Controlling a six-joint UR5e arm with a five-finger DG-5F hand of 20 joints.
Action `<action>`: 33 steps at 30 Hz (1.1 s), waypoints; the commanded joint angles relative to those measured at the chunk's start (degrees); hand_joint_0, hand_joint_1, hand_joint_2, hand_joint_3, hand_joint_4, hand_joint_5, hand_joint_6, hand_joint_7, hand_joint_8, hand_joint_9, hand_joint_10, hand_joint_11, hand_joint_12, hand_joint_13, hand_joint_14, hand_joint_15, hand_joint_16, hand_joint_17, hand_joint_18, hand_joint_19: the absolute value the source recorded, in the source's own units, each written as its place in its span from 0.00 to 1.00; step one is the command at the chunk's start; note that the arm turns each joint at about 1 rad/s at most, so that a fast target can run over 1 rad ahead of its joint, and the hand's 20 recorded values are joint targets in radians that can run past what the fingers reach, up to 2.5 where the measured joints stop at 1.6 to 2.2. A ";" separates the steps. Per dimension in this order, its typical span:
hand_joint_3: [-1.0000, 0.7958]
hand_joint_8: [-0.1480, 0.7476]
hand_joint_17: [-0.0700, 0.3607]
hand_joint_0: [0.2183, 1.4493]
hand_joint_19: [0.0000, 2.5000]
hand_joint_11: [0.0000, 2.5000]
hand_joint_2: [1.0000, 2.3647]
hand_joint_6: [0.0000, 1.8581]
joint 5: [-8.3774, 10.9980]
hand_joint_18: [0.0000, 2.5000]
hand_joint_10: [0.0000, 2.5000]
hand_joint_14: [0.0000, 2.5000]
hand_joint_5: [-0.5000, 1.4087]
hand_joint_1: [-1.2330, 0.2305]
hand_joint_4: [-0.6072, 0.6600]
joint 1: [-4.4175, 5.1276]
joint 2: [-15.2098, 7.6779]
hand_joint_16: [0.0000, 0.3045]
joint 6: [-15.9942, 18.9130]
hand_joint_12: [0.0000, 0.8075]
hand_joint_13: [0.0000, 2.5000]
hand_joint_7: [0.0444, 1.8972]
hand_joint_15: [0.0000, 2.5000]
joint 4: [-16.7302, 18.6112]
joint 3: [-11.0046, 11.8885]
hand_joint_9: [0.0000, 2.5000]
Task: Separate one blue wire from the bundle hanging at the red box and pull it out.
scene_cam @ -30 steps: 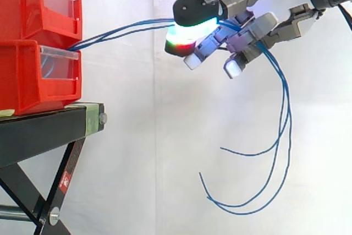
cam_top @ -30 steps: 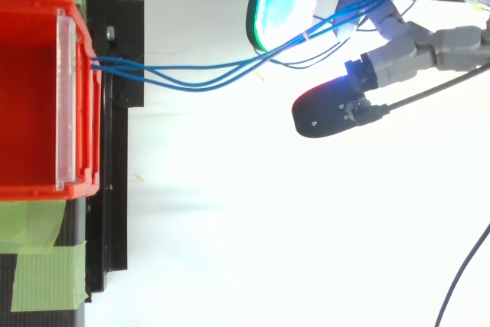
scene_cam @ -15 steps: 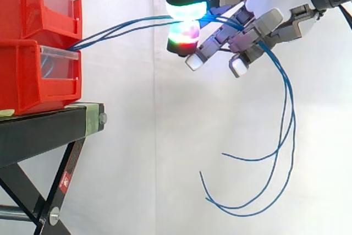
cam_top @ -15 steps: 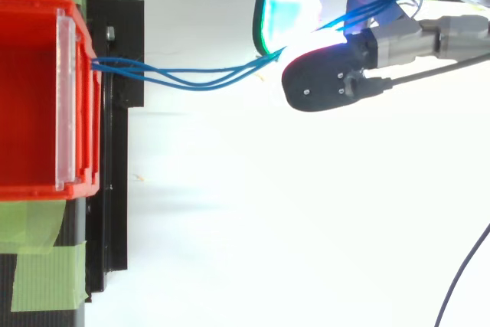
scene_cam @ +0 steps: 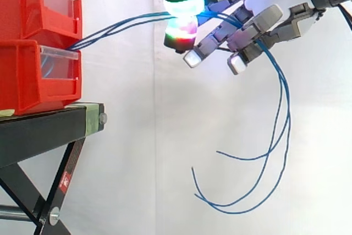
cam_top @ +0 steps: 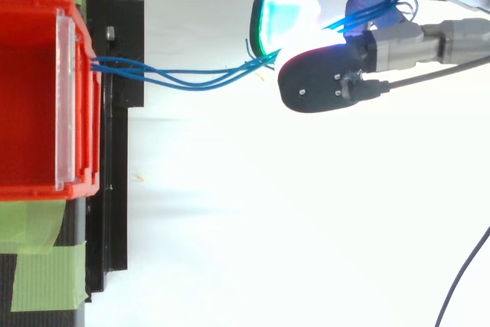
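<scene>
Red bins: two red bins (scene_cam: pixel 33 75) sit one on top of the other at the far left of the side view. Each one has a clear front plate (scene_cam: pixel 58 61).
Green tape: from the top, strips of green tape (cam_top: pixel 38 266) lie by the bin, on the stand.
Black stand: the bins rest on a black stand (scene_cam: pixel 44 133) with slanted legs.
Where the wires start: the blue wires (cam_top: pixel 184 78) come out at the front of the bins, at the gap between the top bin and the bottom one. They lie close together there.
Where the wires go: they stretch through the air to the right, going up a little, until they reach the hand. They touch nothing on the way.
Pads: two glowing pads (scene_cam: pixel 185 7) meet with the wires between them. The upper pad glows white and cyan. The lower pad glows green and red.
Hand: the hand (scene_cam: pixel 258 23) comes in from the top right, well apart from the bins. It squeezes the wires between those two pads. It holds all of them. The other fingers are bent and point down to the left, and their tips are white.
Loose ends: past the hand the wires drop down in long curves. Their loose ends (scene_cam: pixel 193 171) curl back to the left, low in the air, and touch nothing.
Curtain: a white curtain (scene_cam: pixel 137 163) hangs behind it all.
</scene>
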 commanded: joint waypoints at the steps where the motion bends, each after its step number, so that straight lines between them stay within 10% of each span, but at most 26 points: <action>1: 0.53 0.55 0.42 0.35 0.43 0.47 0.02 0.44 0.00 0.37 0.01 1.00 0.14 0.31 0.64 0.00 0.01 0.16 0.07 0.39 0.47 0.56 0.21 0.04 -0.08 0.35; 33: 0.47 0.47 0.44 0.39 0.41 0.43 0.02 0.44 0.00 0.33 0.01 1.00 0.10 0.20 0.56 0.18 0.01 0.18 3.67 0.38 0.39 0.58 0.18 0.74 0.01 0.14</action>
